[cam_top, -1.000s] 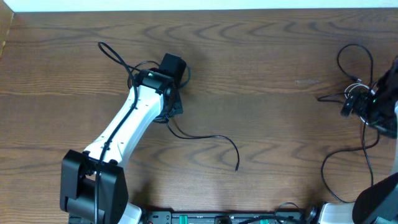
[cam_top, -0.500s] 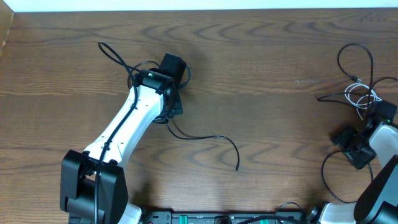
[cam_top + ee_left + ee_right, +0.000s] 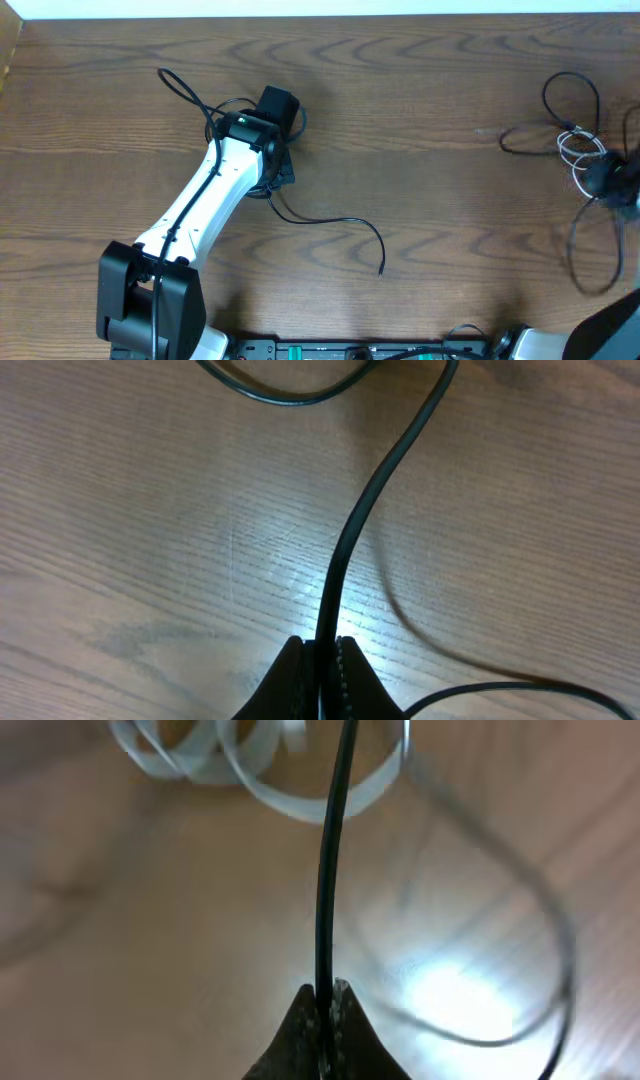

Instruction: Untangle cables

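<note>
One black cable point(image 3: 330, 220) runs from a loop at my left gripper point(image 3: 276, 172) to a free end near the table's middle. In the left wrist view my left gripper point(image 3: 322, 647) is shut on this black cable point(image 3: 358, 525), which leads away over the wood. At the right edge a second black cable point(image 3: 572, 90) lies in loops with a coiled white cord point(image 3: 578, 152). My right gripper point(image 3: 606, 180) is blurred there. Seen from the right wrist, my right gripper point(image 3: 325, 990) is shut on that black cable point(image 3: 332, 840), and the white cord point(image 3: 268, 792) is just beyond.
The wooden table point(image 3: 430, 120) stretches between the two arms. The left arm's white link point(image 3: 200, 205) slants down to its black base point(image 3: 148, 305). A pale wall edge point(image 3: 320, 8) bounds the table's far side.
My right gripper has swung from the lower right up to the bundle and shut on the black cable, and the right-hand loops have shifted. The left arm has not moved.
</note>
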Tool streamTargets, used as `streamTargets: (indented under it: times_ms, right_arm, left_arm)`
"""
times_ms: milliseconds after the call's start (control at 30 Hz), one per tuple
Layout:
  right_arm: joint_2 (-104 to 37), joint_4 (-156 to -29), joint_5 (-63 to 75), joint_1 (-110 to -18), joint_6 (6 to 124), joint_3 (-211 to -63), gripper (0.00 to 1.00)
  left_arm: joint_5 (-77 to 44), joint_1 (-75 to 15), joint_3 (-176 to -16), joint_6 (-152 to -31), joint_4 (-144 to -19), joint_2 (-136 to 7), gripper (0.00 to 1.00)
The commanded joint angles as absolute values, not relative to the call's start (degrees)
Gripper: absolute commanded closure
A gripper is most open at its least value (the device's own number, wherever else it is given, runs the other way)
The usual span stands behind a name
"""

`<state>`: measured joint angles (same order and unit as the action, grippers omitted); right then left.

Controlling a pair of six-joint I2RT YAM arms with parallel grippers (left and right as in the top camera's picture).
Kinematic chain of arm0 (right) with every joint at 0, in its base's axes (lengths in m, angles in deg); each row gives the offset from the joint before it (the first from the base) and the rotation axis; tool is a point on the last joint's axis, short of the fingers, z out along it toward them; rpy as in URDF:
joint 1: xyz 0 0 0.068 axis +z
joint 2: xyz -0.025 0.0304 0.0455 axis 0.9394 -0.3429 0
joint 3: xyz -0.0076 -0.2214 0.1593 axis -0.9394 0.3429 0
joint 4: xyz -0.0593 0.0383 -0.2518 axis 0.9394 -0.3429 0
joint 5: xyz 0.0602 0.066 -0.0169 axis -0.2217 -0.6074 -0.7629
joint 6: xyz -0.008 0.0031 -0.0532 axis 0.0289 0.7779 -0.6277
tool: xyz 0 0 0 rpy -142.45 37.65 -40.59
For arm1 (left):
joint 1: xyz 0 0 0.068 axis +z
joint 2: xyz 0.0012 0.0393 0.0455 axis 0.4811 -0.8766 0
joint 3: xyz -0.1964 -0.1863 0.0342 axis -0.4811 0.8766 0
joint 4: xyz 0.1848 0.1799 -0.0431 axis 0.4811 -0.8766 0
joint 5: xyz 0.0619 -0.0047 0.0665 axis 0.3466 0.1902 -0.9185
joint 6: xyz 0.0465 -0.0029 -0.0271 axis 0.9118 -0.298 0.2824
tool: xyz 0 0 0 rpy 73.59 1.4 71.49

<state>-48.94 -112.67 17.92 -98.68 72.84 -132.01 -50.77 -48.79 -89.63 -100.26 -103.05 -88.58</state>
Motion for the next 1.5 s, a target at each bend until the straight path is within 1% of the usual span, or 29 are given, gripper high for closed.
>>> streamTargets:
  times_ms: [0, 33, 100, 233, 333, 400, 467, 533, 567, 600, 633, 667, 700, 733, 767, 800, 867, 933, 1000, 1067, 1100, 1133, 1167, 1233, 1267, 1300, 1333, 1400, 1467]
  right_arm:
    - [-47.8, -109.5, 18.4, -98.8, 69.4, -138.5, 0.99]
    - [-47.8, -104.1, 18.4, -98.8, 68.9, -138.8, 0.99]
    - [-47.9, -99.0, 18.2, -98.7, 68.9, -138.8, 0.99]
    - [-48.2, -83.9, 18.2, -98.7, 63.4, -138.8, 0.99]
    - [-50.0, -77.4, 18.0, -98.7, 62.3, -138.8, 0.99]
    - [-53.2, -77.2, 17.9, -98.4, 62.0, -138.8, 0.99]
    - [-56.3, -77.3, 17.9, -98.1, 60.8, -138.8, 0.97]
    - [-59.8, -77.4, 17.5, -98.0, 60.0, -138.8, 0.91]
    - [-60.4, -77.7, 16.3, -98.0, 59.7, -138.8, 0.82]
    - [-60.4, -78.1, 13.2, -98.0, 57.8, -138.8, 0.67]
    - [-60.1, -78.2, 10.2, -98.0, 56.6, -138.8, 0.56]
    - [-59.0, -79.7, 4.5, -97.6, 54.8, -138.9, 0.51]
    - [-58.4, -81.0, 2.5, -97.2, 54.7, -138.9, 0.5]
    - [-56.6, -86.1, -0.9, -95.4, 54.8, -138.9, 0.49]
    - [-56.1, -87.8, -1.5, -94.7, 54.8, -138.9, 0.47]
    - [-55.5, -93.6, -1.8, -92.4, 54.8, -138.9, 0.45]
    - [-55.5, -99.2, -1.5, -90.0, 54.8, -138.8, 0.44]
    - [-55.5, -102.6, -1.0, -88.3, 54.8, -138.8, 0.45]
    - [-55.5, -103.4, -1.2, -87.8, 54.9, -138.8, 0.48]
    - [-55.5, -103.7, -1.3, -87.8, 55.0, -138.8, 0.48]
    - [-55.5, -104.1, -1.3, -87.8, 55.0, -138.8, 0.48]
    - [-55.5, -104.5, -1.3, -87.8, 55.0, -138.8, 0.47]
    - [-55.5, -104.8, -1.3, -87.8, 54.8, -138.8, 0.47]
    - [-55.5, -105.4, -1.3, -87.5, 54.8, -138.8, 0.46]
    - [-55.5, -105.7, -1.5, -87.0, 54.8, -138.8, 0.45]
    - [-55.5, -106.5, -2.4, -85.7, 54.3, -138.8, 0.43]
    - [-55.5, -107.0, -3.6, -84.8, 53.1, -138.8, 0.42]
    - [-55.5, -109.8, -5.2, -80.2, 50.4, -138.8, 0.34]
    - [-55.5, -112.7, -5.1, -75.9, 49.2, -138.8, 0.26]
  left_arm:
    - [-51.1, -48.8, -89.2, -100.1, -103.2, -88.7, 0.92]
    - [-51.1, -48.8, -89.2, -100.1, -103.2, -88.7, 0.92]
    - [-51.1, -48.8, -89.2, -100.1, -103.2, -88.7, 0.92]
    - [-51.1, -48.8, -89.2, -100.1, -103.2, -88.7, 0.92]
    - [-51.1, -48.8, -89.2, -100.1, -103.2, -88.7, 0.92]
    - [-51.1, -48.8, -89.2, -100.1, -103.2, -88.7, 0.92]
    - [-51.1, -48.8, -89.2, -100.1, -103.2, -88.7, 0.92]
    - [-51.1, -48.8, -89.2, -100.1, -103.2, -88.7, 0.92]
    - [-51.1, -48.8, -89.2, -100.1, -103.2, -88.7, 0.92]
    - [-51.1, -48.8, -89.2, -100.1, -103.2, -88.7, 0.92]
    - [-51.1, -48.8, -89.2, -100.1, -103.2, -88.7, 0.92]
    - [-51.1, -48.8, -89.2, -100.1, -103.2, -88.7, 0.92]
    - [-51.1, -48.8, -89.2, -100.1, -103.1, -88.7, 0.92]
    - [-48.6, -48.9, -89.2, -99.6, -102.1, -88.6, 0.93]
    - [-44.8, -49.1, -89.2, -98.1, -100.5, -88.6, 0.93]
    - [-36.9, -50.1, -89.2, -94.7, -96.1, -88.6, 0.93]
    - [-27.3, -52.1, -89.2, -93.1, -89.0, -88.5, 0.93]
    - [-18.4, -55.3, -89.3, -92.8, -79.0, -88.1, 0.93]
    - [-15.1, -59.9, -90.5, -92.4, -72.7, -87.9, 0.92]
    - [-15.2, -62.6, -90.7, -88.9, -72.5, -87.9, 0.94]
    - [-15.9, -63.7, -90.7, -87.0, -73.6, -87.9, 0.91]
    - [-18.8, -65.0, -90.7, -85.2, -76.3, -87.9, 0.78]
    - [-27.2, -66.4, -90.7, -83.3, -82.3, -87.9, 0.6]
    - [-36.6, -66.2, -90.7, -83.2, -88.0, -87.9, 0.55]
    - [-38.6, -65.3, -90.7, -83.2, -89.7, -87.7, 0.46]
    - [-38.6, -63.8, -90.7, -83.2, -90.6, -87.1, 0.41]
    - [-38.6, -62.7, -90.7, -83.2, -90.9, -86.5, 0.39]
    - [-38.7, -58.5, -90.7, -83.2, -91.5, -83.0, 0.38]
    - [-38.7, -55.0, -90.7, -84.7, -93.3, -80.2, 0.32]
